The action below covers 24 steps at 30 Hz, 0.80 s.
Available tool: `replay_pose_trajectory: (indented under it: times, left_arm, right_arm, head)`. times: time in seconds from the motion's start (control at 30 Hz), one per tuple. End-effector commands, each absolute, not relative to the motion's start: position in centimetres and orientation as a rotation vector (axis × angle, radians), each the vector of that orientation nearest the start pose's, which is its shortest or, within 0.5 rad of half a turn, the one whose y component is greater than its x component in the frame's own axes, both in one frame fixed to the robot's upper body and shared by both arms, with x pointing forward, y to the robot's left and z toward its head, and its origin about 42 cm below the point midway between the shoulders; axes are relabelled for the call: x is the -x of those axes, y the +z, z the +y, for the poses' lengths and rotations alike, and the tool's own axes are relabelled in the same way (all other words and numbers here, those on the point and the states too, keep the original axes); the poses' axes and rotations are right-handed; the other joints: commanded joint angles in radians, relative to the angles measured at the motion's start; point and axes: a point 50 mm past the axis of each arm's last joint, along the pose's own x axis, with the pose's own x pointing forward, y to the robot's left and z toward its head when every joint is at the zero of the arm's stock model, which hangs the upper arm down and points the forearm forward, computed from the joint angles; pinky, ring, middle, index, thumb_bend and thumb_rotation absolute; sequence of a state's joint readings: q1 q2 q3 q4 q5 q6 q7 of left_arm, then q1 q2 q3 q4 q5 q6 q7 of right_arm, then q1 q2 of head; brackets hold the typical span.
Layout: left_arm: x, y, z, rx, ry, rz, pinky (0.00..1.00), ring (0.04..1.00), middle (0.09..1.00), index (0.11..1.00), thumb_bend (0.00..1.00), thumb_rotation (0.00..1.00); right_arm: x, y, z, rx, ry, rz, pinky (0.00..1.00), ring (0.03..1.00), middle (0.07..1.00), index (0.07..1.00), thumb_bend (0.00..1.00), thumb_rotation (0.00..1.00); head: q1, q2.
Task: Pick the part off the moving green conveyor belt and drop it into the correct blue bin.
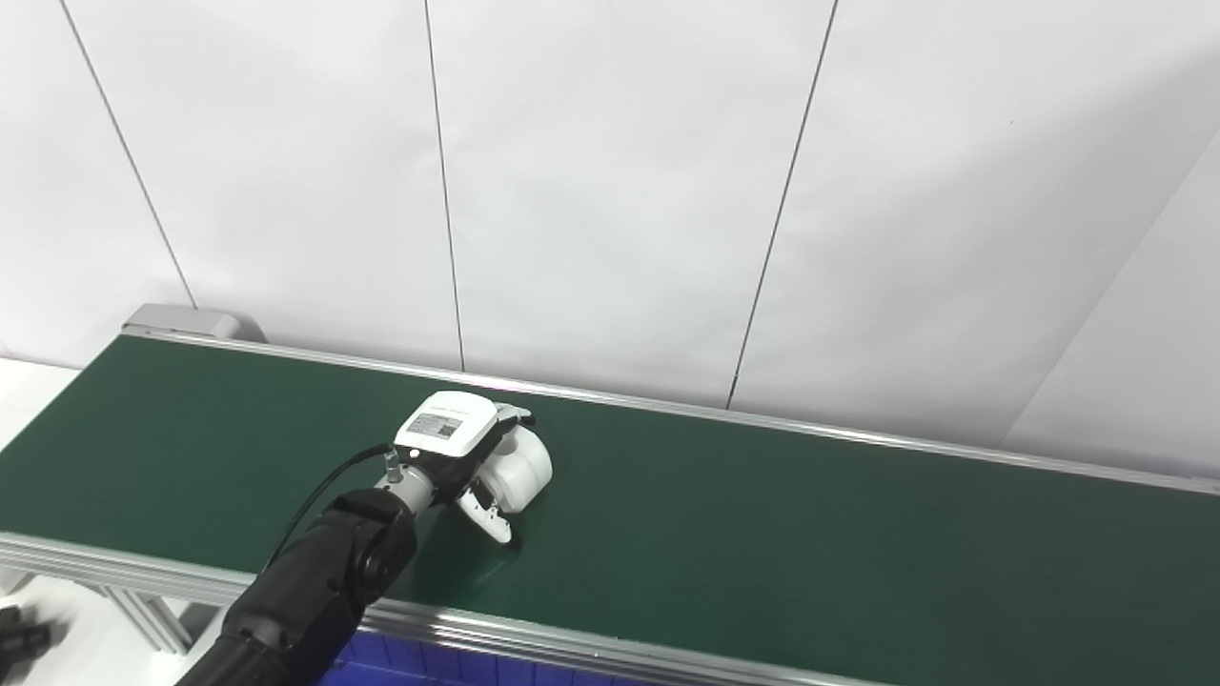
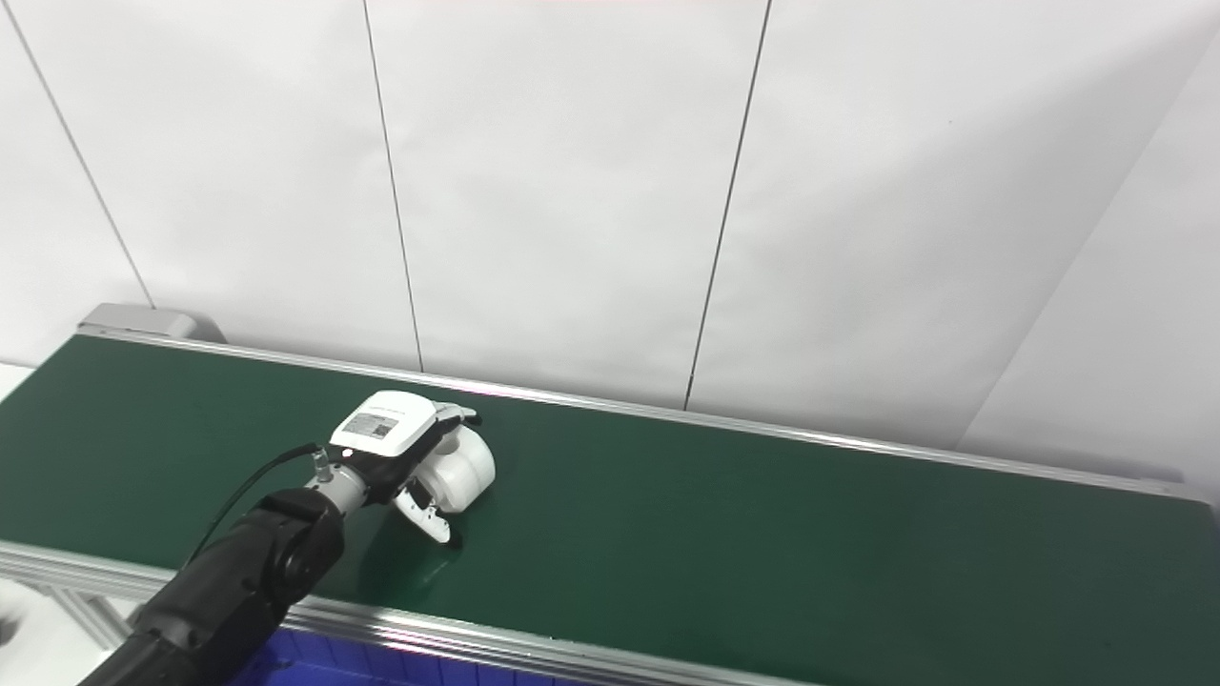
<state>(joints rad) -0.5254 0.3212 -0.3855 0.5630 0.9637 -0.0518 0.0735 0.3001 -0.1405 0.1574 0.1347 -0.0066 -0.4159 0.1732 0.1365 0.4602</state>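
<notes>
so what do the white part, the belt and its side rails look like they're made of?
White part: likely moulded plastic, smooth, softly glossy, rounded. Conveyor belt: matte dark green, probably rubber or PVC, no glare. Side rails: ribbed silvery metal, looks like extruded aluminium. The left hand covers part of the part.

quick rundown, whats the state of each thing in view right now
left hand: over the belt, fingers wrapped around the white part, thumb tip down at the belt surface
white part: on the belt, inside the left hand's grasp; lifted or not, cannot tell
green conveyor belt: bare apart from the hand and part; motion not readable from one moment
blue bin: only a strip shows below the belt's near rail, contents hidden
right hand: not in view
</notes>
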Motion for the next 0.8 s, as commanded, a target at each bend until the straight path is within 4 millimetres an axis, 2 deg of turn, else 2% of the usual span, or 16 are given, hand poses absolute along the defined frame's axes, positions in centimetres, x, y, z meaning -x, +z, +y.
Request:
replay_pose_trajectory:
  times: [0.0,0.03,0.07,0.1,0.13,0.2,0.33,0.77]
  left_arm:
    - [-45.0,12.9,23.4,-1.428,-0.210,-0.238,0.65,0.768,0.792,0.764,0.90,0.10]
    - [-45.0,12.6,23.2,-1.390,-0.198,-0.259,0.60,0.705,0.747,0.718,0.83,0.03]
    - [-45.1,12.3,23.0,-1.355,-0.185,-0.283,0.58,0.668,0.718,0.690,0.78,0.02]
    - [-45.1,12.0,22.8,-1.328,-0.174,-0.305,0.53,0.597,0.660,0.584,0.63,0.02]
    - [-45.1,11.8,22.6,-1.307,-0.167,-0.330,0.52,0.587,0.652,0.566,0.61,0.03]
    - [-45.0,11.5,22.2,-1.264,-0.160,-0.374,0.48,0.519,0.534,0.503,0.53,0.01]
    - [-44.9,11.5,21.7,-1.219,-0.153,-0.415,0.43,0.468,0.479,0.508,0.52,0.00]
    - [-44.9,13.1,21.8,-1.210,-0.144,-0.466,0.40,0.466,0.485,0.498,0.52,0.00]
  right_arm:
    - [-16.0,3.1,-22.3,0.099,0.298,-0.050,0.89,0.884,0.891,0.903,0.74,1.00]
    - [-16.0,3.1,-22.3,0.099,0.298,-0.051,0.89,0.885,0.890,0.903,0.75,1.00]
    - [-16.0,3.1,-22.3,0.098,0.297,-0.051,0.89,0.885,0.888,0.901,0.75,1.00]
    - [-16.0,3.2,-22.2,0.098,0.297,-0.052,0.89,0.883,0.886,0.899,0.76,1.00]
    - [-16.0,3.2,-22.2,0.098,0.296,-0.053,0.89,0.883,0.886,0.899,0.76,1.00]
    - [-16.0,3.2,-22.2,0.098,0.294,-0.054,0.89,0.881,0.884,0.897,0.76,1.00]
    - [-16.0,3.2,-22.0,0.090,0.295,-0.056,0.89,0.880,0.881,0.897,0.75,1.00]
    - [-16.1,3.3,-22.0,0.087,0.311,-0.057,0.87,0.876,0.886,0.906,0.72,1.00]
  head:
    - [0.000,0.001]
    - [-0.004,0.003]
    - [-0.004,0.003]
    - [-0.004,0.003]
    - [-0.004,0.003]
    - [-0.003,0.004]
    - [-0.004,0.005]
    - [0.000,0.007]
